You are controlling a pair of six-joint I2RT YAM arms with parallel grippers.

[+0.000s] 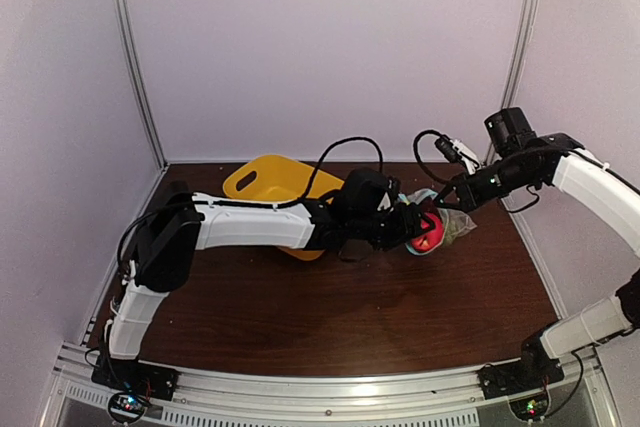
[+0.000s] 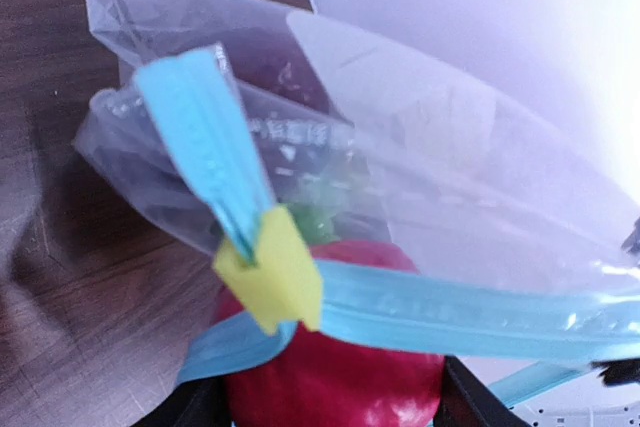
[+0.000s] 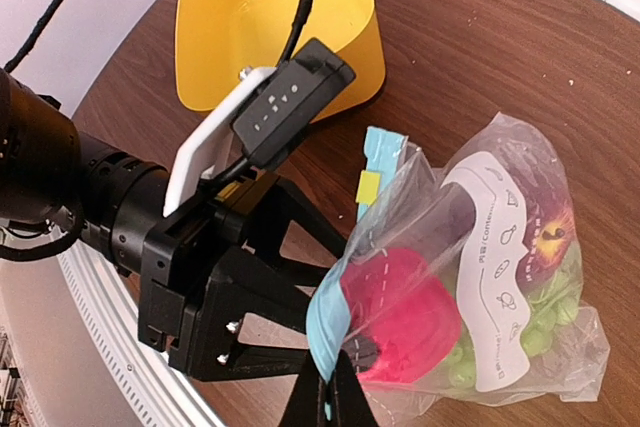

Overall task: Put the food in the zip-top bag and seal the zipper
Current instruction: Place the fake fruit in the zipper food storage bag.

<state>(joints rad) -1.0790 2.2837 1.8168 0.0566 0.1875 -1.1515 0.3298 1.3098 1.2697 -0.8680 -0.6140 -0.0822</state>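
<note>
The clear zip-top bag (image 3: pixel 500 247) is held up above the table right of centre, with its white label facing up. A dark maroon fruit (image 3: pixel 545 222) and a green grape bunch (image 3: pixel 540 322) are inside it. My left gripper (image 1: pixel 418 227) holds the pink-red fruit (image 2: pixel 335 377), which sits in the bag's mouth (image 3: pixel 400 312). The light blue zipper (image 2: pixel 450 312) crosses over the fruit and carries a yellow slider (image 2: pixel 275 267). My right gripper (image 3: pixel 335 397) is shut on the blue zipper strip at the mouth's edge and holds it up. It also shows in the top view (image 1: pixel 455 195).
A yellow plastic basket (image 1: pixel 265 182) stands upright at the back, behind the left arm. A black cable (image 1: pixel 350 147) loops over it. The bag is close to the table's right edge (image 1: pixel 530 257).
</note>
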